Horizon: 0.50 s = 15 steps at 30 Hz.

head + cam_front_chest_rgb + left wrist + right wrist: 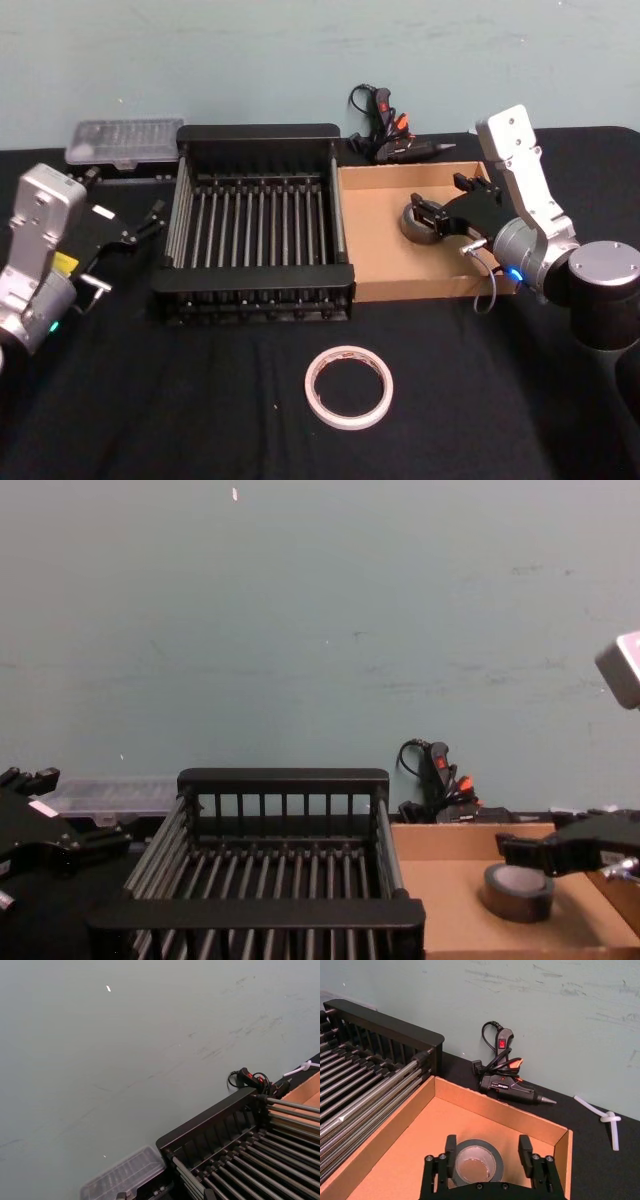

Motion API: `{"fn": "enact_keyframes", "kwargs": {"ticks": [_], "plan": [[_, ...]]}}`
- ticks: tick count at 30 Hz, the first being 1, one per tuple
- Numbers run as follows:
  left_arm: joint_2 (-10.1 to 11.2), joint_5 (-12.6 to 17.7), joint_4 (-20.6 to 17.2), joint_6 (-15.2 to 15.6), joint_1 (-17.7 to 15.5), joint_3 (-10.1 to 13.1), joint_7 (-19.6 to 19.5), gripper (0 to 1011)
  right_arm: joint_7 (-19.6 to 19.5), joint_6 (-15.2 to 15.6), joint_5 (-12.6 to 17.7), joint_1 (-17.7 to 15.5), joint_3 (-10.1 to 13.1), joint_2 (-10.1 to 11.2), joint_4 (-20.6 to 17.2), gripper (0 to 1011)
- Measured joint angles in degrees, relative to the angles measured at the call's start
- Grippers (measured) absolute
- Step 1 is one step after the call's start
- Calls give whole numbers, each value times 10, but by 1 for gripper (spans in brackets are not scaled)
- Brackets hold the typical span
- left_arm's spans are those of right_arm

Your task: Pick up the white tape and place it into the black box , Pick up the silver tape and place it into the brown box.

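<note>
Nearest to me, the wide, flat roll of whitish tape (349,387) lies flat on the black surface (200,420), in front of both boxes and untouched. Just beyond it stands the black plastic crate with slatted sides and thick solid rims (252,296), its barred bottom bare. To its right, touching its side, sits the low tan cardboard tray with short walls (400,285).

My right end effector (430,218) reaches into that tray from the right. The small, thick roll of dark grey-silver duct tape (479,1157) rests flat on the tray floor, between my spread fingers (526,1149); in the right wrist view the pads stand just off its sides, so the grip is released.

My left end effector (150,220) hangs beside the crate's left wall, above the surface, its fingers parted and holding nothing.

Farther back, a clear plastic lidded case (125,143) lies behind the crate's left corner, and a black glue gun with orange trim and a coiled cord (507,1082) lies behind the tray, against the pale green wall (320,620).
</note>
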Motion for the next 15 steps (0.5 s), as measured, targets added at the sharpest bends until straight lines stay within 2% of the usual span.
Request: {"fn": "enact_keyframes", "kwargs": {"ticks": [5,6,9,15], "plan": [[0,0,0,0,0,0,0,1001,0,0,0,0,0,0,0,916],[0,0,0,0,0,0,0,1001,0,0,0,0,0,0,0,916],[0,0,0,0,0,0,0,1001,0,0,0,0,0,0,0,1000],[0,0,0,0,0,0,0,1001,0,0,0,0,0,0,-1,1002]]}}
